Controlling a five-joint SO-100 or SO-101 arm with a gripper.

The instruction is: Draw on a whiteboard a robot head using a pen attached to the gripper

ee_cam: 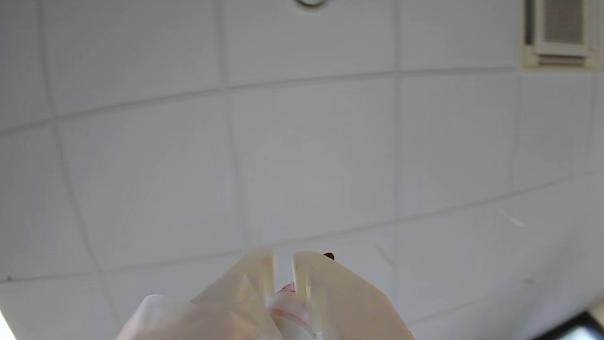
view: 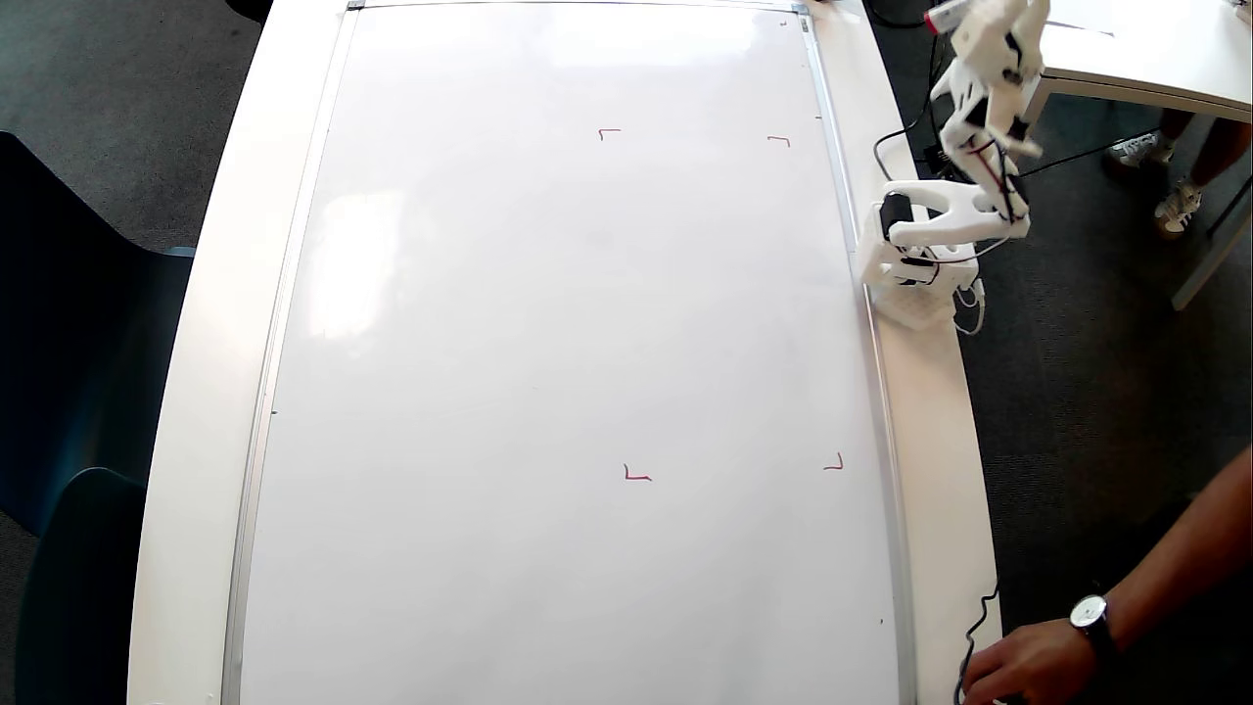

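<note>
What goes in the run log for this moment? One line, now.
whiteboard: no robot head drawn | claw: raised off-board, facing ceiling | pen: between its fingers

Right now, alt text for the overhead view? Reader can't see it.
A large glossy whiteboard fills a white table, blank except for four small red corner marks; no robot head is drawn yet. The white robot arm stands at the board's right edge, its gripper raised off the board near the top right, the pen's red end showing. A person's hand with a wristwatch rests at bottom right.
</note>
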